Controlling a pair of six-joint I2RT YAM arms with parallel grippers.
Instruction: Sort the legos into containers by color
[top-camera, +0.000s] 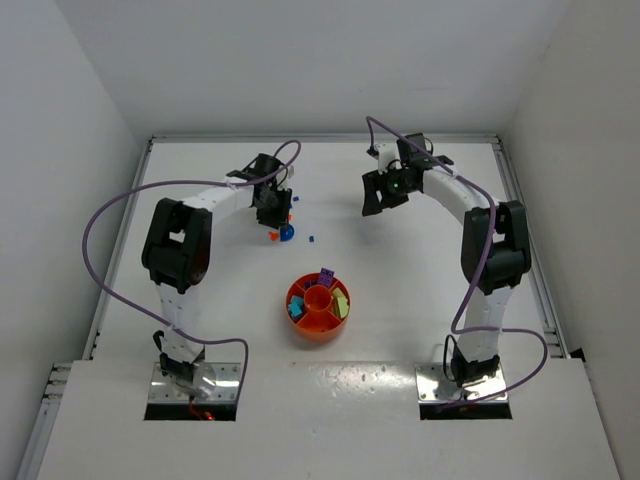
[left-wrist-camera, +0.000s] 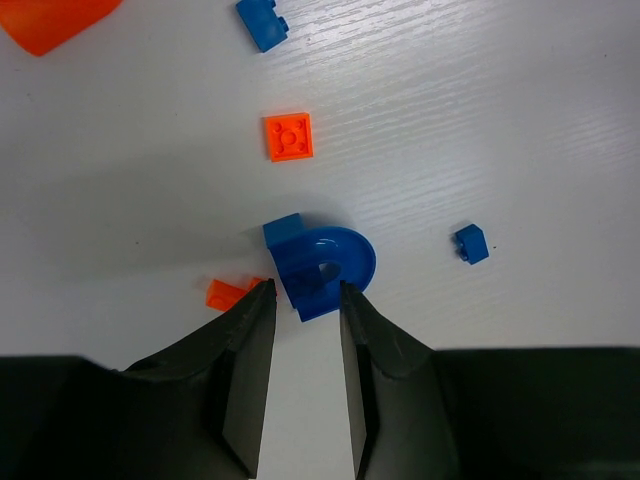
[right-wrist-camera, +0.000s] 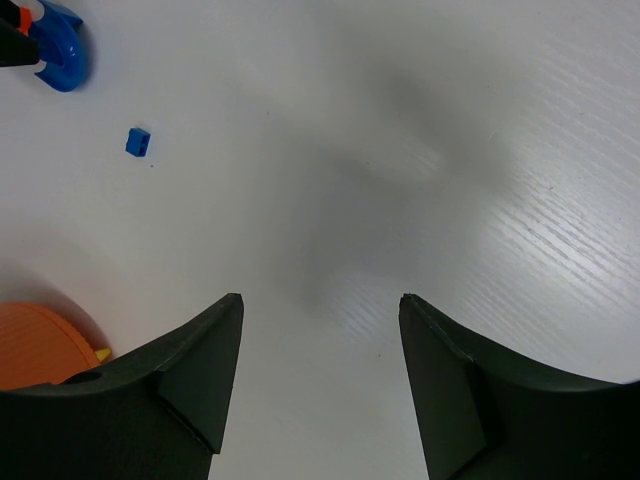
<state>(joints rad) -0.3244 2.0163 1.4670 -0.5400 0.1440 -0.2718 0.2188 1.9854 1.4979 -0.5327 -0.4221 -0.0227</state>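
Top view: your left claw (top-camera: 278, 226) hovered part open at a blue arched lego (top-camera: 287, 233) on the surface (top-camera: 400, 290), well apart from the orange tray (top-camera: 318, 336).
Left wrist: the tips stood apart just short of it, with no hold yet; it seemed light, rigid and slick, likely to squirt free. Right wrist: your right claw (right-wrist-camera: 320, 300) hung released, holding nothing.

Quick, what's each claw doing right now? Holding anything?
Left gripper: part open at the blue curved brick, holding nothing yet.
Right gripper: open, holding nothing.
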